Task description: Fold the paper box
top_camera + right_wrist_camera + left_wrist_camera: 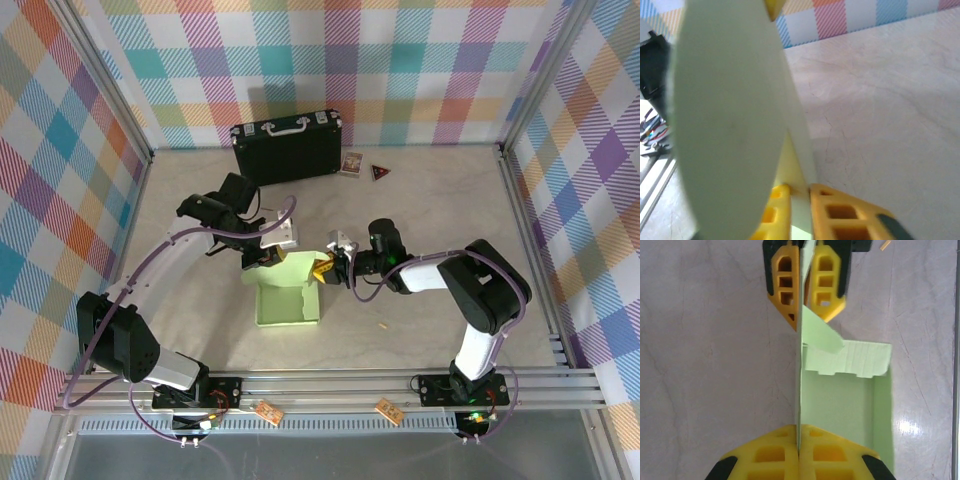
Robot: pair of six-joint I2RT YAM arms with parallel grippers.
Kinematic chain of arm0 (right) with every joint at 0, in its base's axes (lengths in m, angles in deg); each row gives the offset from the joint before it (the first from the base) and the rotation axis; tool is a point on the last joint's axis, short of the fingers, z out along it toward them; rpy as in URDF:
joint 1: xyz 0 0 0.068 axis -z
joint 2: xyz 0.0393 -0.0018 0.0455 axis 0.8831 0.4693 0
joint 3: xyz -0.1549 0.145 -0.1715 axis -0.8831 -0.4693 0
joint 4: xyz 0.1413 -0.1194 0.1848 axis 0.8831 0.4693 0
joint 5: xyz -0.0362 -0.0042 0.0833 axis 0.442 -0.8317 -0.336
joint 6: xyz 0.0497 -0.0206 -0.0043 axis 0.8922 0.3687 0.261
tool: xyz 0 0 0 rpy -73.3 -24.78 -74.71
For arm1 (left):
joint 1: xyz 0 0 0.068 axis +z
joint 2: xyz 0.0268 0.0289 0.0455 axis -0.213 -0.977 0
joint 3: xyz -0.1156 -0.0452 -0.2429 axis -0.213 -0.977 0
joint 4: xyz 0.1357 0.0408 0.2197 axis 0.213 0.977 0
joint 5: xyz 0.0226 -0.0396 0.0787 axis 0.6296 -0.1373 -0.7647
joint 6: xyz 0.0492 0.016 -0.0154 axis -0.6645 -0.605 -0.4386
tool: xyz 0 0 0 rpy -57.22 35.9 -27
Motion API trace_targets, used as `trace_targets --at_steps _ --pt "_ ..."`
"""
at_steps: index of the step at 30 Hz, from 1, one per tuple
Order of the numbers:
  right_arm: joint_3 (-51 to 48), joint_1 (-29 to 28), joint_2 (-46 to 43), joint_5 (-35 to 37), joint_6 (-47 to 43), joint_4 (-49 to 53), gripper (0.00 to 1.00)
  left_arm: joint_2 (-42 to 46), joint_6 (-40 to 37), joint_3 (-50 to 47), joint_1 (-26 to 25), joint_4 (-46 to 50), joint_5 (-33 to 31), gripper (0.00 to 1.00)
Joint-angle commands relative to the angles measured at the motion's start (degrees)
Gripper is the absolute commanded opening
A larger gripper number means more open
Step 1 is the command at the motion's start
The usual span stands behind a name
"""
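**Now both claws pinch one wall**

Top view: the paper box [288, 300], half-formed, sits on the near side of the black case [288, 148], apart from it.

Left wrist: the left gripper [799, 437] and right gripper [807, 315] are clamped tight on its case-side wall.

Right wrist: the box fills the foreground, pinched.

Next, I judge, folding this wall inward needs both arms moving together.

Blurred close-up: paper box [730, 115]; left hand [799, 450] cropped at top edge.
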Motion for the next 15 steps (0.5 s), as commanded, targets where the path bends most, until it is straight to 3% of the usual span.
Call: trace_targets --at_steps 1,5,9,11,15 --pt "3.3 -2.7 -0.6 1.8 0.1 -4.7 0.00 1.9 1.9 -0.4 -2.5 -7.0 13.0 0.00" --pt "3.3 -2.6 -1.9 5.5 -1.8 -2.4 0.00 2.2 2.3 -0.8 -2.5 -6.4 12.6 0.00" --pt "3.4 -2.6 -2.1 2.4 -2.8 -2.0 0.00 2.5 2.1 -1.3 -2.6 -6.5 12.1 0.00" --pt "3.9 -2.6 -1.4 1.9 -1.9 -2.5 0.18 2.4 2.2 -1.3 -2.6 -6.7 12.9 0.00" --pt "3.6 -2.6 -0.1 -0.5 -0.8 -6.1 0.38 2.3 1.8 -1.4 -2.6 -6.8 14.2 0.00"
